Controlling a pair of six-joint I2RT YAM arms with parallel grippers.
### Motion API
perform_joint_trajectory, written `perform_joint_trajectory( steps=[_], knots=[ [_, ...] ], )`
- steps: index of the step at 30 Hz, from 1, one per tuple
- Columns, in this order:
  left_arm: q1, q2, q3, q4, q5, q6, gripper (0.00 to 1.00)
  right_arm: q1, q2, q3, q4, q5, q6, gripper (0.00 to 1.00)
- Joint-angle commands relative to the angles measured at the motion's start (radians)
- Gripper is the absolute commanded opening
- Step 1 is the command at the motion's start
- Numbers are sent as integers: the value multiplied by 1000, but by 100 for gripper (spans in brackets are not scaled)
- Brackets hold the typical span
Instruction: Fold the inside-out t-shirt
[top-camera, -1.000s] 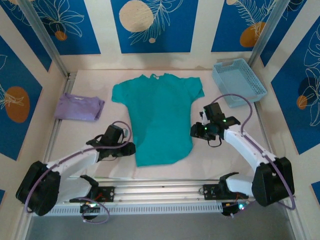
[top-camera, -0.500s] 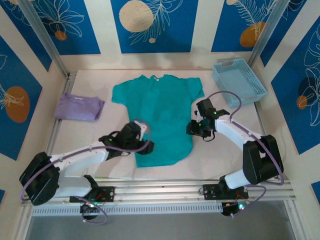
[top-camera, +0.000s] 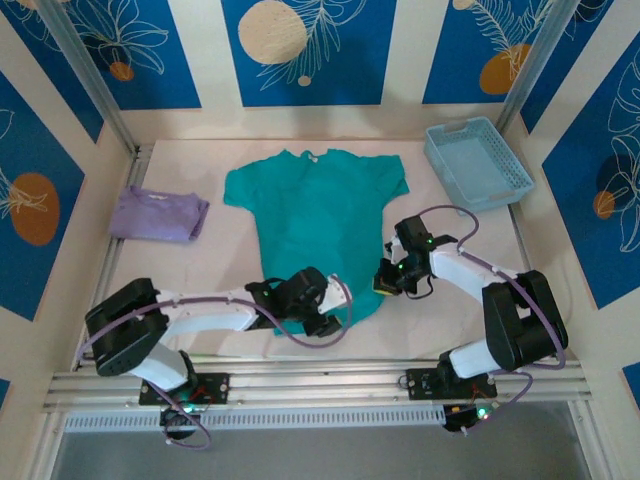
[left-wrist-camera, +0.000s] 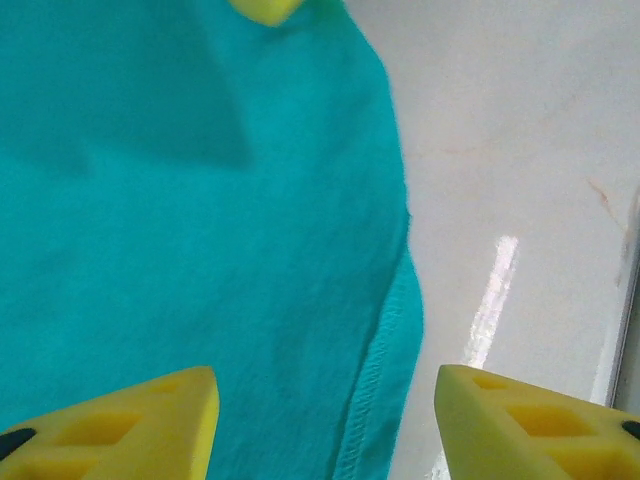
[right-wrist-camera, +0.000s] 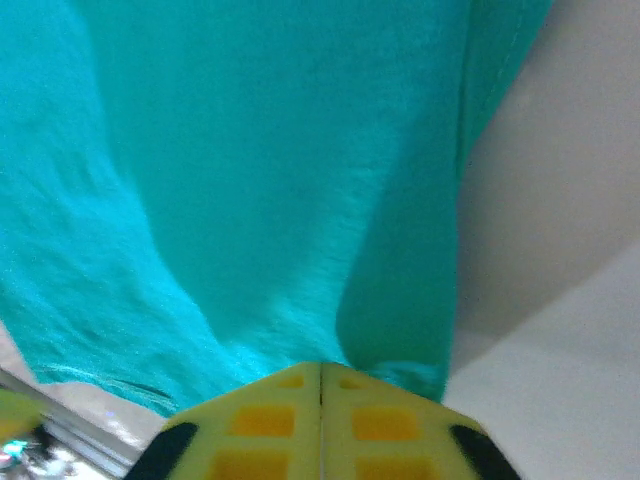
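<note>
Teal t-shirt (top-camera: 318, 225) lies flat at middle of table (top-camera: 228, 252), collar toward far wall, sleeves spread out. Left gripper (top-camera: 333, 321) low over bottom hem, about mid-hem. Right gripper (top-camera: 384, 284) at right side edge of shirt, near lower corner. Lavender folded garment (top-camera: 158, 213) at left, well apart. Light blue basket (top-camera: 477, 163) at far right corner.

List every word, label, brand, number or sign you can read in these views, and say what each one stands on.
No text can be read in these views.
t-shirt: plain cloth; the pale tag at its collar is too small to read.
lavender garment: no legible print.
blue basket: no label seen.
wall panels: leaf and circle drawings, no words.
</note>
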Motion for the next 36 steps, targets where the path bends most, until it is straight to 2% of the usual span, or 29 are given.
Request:
perform_joint_trajectory(
  steps=[1,5,10,15,17,20,22,27,36],
  knots=[
    [-38,66,65,-6,-22,174,59,-6,-37,34,31,-101,9,0],
    [-53,131,113,-13,-59,209,59,-28,-84,61,39,-168,27,0],
    [-61,197,144,7,-50,235,59,-59,-100,67,37,-192,25,0],
    [-70,271,187,-20,-34,248,51,-140,-133,42,26,-187,0,0],
    [-70,288,198,-21,-39,248,43,-168,-153,32,22,-190,-7,0],
    [-68,295,209,-20,-57,229,22,-183,-171,22,12,-189,-17,0],
    [-69,285,209,-13,-53,209,12,-186,-177,19,2,-185,-24,2],
    [-60,205,174,28,-29,151,4,-183,-219,19,-39,-132,-49,11],
    [39,91,144,47,187,2,3,-115,-293,-27,-49,-80,-49,36]
  ],
)
